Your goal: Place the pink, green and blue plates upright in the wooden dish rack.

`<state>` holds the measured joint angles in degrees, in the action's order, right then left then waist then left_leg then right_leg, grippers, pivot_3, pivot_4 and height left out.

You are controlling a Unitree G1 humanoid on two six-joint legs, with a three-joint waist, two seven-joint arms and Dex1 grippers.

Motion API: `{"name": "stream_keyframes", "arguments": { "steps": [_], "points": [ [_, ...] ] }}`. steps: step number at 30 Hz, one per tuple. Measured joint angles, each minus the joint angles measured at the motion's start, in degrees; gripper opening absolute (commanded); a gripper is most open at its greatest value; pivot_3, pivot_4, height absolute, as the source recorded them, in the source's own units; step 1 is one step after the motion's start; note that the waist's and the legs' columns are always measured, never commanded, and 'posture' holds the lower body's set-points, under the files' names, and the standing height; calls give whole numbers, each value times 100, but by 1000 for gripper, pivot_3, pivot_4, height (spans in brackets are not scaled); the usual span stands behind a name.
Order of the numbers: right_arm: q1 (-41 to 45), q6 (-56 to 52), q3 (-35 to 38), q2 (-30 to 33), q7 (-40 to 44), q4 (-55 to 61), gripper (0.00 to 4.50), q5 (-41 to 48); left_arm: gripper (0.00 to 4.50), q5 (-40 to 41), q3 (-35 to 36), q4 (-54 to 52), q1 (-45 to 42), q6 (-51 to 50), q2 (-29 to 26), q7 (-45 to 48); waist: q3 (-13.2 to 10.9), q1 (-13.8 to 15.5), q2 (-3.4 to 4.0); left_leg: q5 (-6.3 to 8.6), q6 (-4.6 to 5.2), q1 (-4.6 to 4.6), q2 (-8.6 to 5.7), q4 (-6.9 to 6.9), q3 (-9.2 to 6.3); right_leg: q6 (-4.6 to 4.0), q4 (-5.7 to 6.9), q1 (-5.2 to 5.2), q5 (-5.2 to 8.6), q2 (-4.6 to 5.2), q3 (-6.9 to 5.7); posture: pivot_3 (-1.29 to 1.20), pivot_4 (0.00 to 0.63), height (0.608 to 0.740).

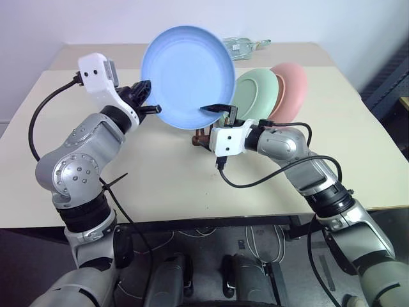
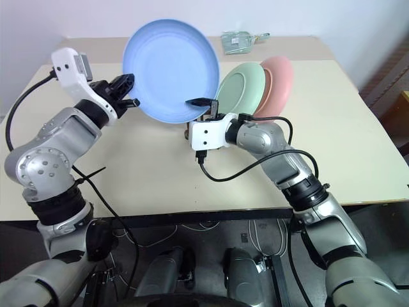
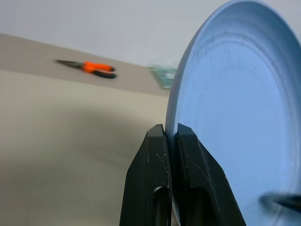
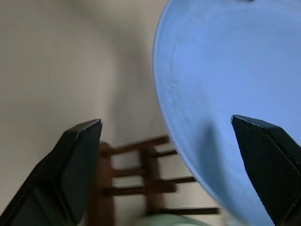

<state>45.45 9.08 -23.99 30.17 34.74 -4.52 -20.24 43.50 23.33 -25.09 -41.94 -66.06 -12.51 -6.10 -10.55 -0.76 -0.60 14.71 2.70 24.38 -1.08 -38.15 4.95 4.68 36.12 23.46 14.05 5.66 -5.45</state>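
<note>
Overhead, the round, shallow, matte light-blue plate [image 1: 185, 75] is held on edge above the bench [image 1: 160, 179], its hollow face turned toward the camera. The left claw [image 1: 148, 102] is clamped shut on the plate's rim, the two black fingers [image 3: 162, 183] pinching the thin edge between them; a rim grip of this kind keeps the plate vertical, which is the attitude the rack demands. The right claw [image 1: 225, 112] stands wide open at the lower edge of the plate, one finger on each side of the rim without closing on it, apparently placed to steady or receive the plate. Below and behind it sits the small dark-brown wooden dish rack [image 4: 141, 176], with thin pegs between which a plate can stand. The pale mint-green plate [image 1: 254, 96] and the salmon-pink plate [image 1: 291, 89] already stand upright in that rack, side by side and leaning slightly, so only the blue plate remains to be slotted, probably into the free pegs to the left of the green plate. The bench is a plain, pale beige tabletop; orange-handled pliers [image 3: 94, 69] lie far off on it, and a clear packet [image 1: 246, 46] rests near the back edge. White walls enclose the space.
</note>
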Motion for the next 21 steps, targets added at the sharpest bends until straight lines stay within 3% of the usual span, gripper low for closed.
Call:
{"name": "stream_keyframes", "arguments": {
  "steps": [6, 9, 10, 14, 17, 19, 21],
  "points": [
    [101, 530, 12, -1, -437, -345, 1736, -448, 0, 343, 154, -93, -54, -392, 101, -343, -1, 1, -1, -1, -1, 0, 0, -1, -1, 0, -1, -3, 0, -3, 0, 0, 150, 740],
    [99, 688, 20, 5, -515, -345, 236, -532, 1022, 347, 279, -64, -63, -289, 116, -436, -1, 3, -1, -1, -1, -1, 0, -1, -1, 0, -2, -4, 0, -4, 0, 0, 150, 740],
    [94, 721, 4, -2, -507, -348, 0, -576, 1521, 362, 408, 37, -179, -64, 244, -535, -3, 14, -5, -2, -2, -1, 0, -2, -3, 0, -2, -6, 0, -5, -1, 0, 150, 740],
    [78, 715, 58, -35, -565, -375, 0, -600, 3473, 73, 1050, 453, -675, 1052, 229, -1013, -6, -2, -7, -2, -3, -5, 0, 0, -2, 0, -4, -8, 0, -7, 0, 0, 150, 740],
    [77, 485, 342, -312, -503, -274, 0, -182, 3473, -661, 1121, 898, -508, 1891, -423, -1115, -8, -44, -4, -6, -10, -11, 7, 10, 6, -2, -1, -5, 0, -16, 0, 0, 150, 740],
    [73, -81, 747, -729, -354, 72, 0, 577, 3473, -1237, 994, 1205, -8, 2337, -1037, -903, -9, -68, -3, -9, -15, -16, 14, 18, 9, -3, 2, -4, 1, -23, 1, 0, 150, 740],
    [96, -743, 1109, -1083, -254, 473, 0, 1342, 3473, -1573, 780, 1331, 470, 2601, -1286, -560, -8, -9, -4, -9, -16, -15, 14, 17, 2, -4, 1, -11, 1, -29, 0, 0, 150, 740]
  ]
}}
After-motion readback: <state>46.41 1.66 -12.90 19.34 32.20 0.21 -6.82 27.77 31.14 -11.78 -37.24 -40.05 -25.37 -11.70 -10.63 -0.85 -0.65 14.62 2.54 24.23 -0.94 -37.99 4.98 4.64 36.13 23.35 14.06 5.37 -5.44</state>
